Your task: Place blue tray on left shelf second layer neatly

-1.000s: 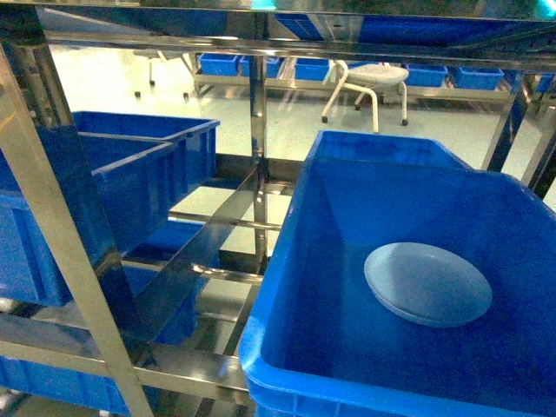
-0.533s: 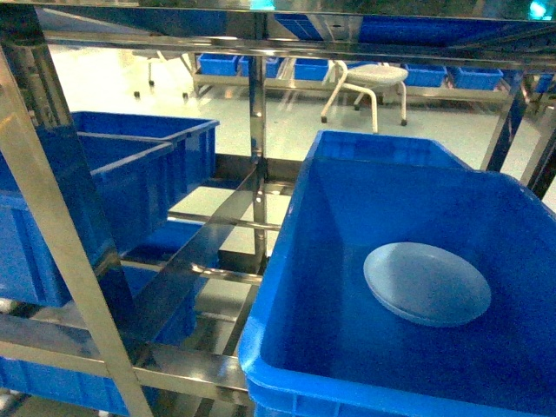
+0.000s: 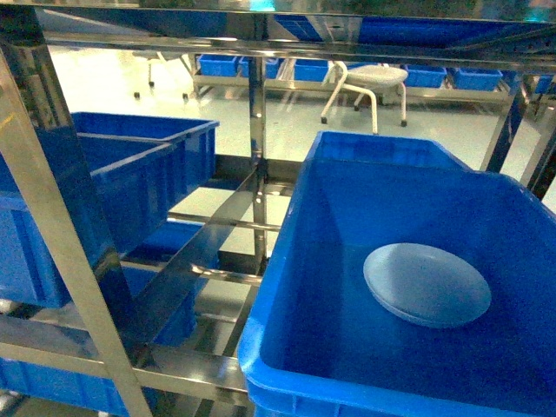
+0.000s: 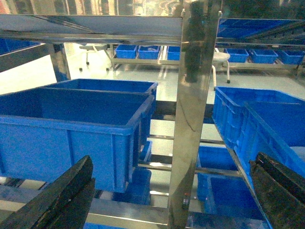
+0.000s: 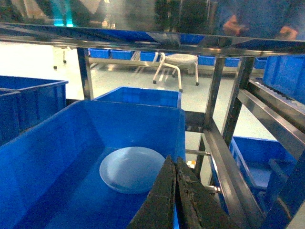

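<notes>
Left shelf (image 3: 187,261) rails bare, nothing placed. Left gripper (image 4: 171,200) spread wide, empty. Blue tray (image 3: 426,284) lies flat in the right-hand blue crate (image 3: 287,261). Right gripper (image 5: 175,200) pressed together, empty. Pickup and transfer both remain.

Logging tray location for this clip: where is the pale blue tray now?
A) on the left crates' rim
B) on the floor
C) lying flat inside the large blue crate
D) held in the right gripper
C: the blue tray lies on the floor of the large blue crate, untouched by either gripper.
</notes>
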Controlling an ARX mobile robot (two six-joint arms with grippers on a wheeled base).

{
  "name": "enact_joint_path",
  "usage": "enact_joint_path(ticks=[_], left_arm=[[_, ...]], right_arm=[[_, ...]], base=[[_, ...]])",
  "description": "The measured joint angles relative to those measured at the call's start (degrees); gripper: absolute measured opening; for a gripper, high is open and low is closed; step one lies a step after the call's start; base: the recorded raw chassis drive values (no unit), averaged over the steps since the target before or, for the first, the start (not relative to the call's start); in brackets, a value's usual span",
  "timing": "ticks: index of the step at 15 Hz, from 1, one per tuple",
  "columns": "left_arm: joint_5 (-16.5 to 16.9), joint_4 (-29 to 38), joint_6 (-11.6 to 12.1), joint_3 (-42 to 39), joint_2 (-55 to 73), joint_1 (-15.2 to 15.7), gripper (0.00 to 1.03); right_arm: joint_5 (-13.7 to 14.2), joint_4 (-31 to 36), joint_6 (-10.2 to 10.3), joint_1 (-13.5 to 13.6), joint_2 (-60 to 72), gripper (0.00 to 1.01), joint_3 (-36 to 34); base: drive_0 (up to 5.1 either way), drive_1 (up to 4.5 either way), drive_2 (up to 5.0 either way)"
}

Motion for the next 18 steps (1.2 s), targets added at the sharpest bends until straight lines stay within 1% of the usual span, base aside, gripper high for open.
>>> enact_joint_path(ticks=[1,2,3,4,5,6,18], left_arm=[[0.09,0.02,0.0,0.0,0.0,0.0,0.98],[0.11,0.0,0.0,0.0,0.0,0.0,0.98],[0.11,0.0,0.0,0.0,0.0,0.0,0.98],[0.11,0.0,0.0,0.0,0.0,0.0,0.98],[0.11,0.0,0.0,0.0,0.0,0.0,0.98],[0.11,0.0,0.0,0.0,0.0,0.0,0.98],[0.11,0.0,0.0,0.0,0.0,0.0,0.98]], right_arm=[[-0.09,-0.17,-0.02,0.0,0.0,0.03,0.0],[-0.11,-0.17,0.0,0.0,0.0,0.13,0.0],[-0.09,-0.15,0.0,0.0,0.0,0.21,0.0],[-0.09,-0.17,0.0,0.0,0.0,0.35,0.0],[-0.09,-0.17,0.0,0.0,0.0,0.76,0.0],[-0.09,-0.15,0.0,0.0,0.0,0.98,0.0],[-0.09,-0.17,0.0,0.0,0.0,0.98,0.0]], base=[[0.0,0.0,0.0],[0.0,0.0,0.0],[0.0,0.0,0.0],[0.0,0.0,0.0],[0.0,0.0,0.0],[0.0,0.0,0.0],[0.0,0.0,0.0]])
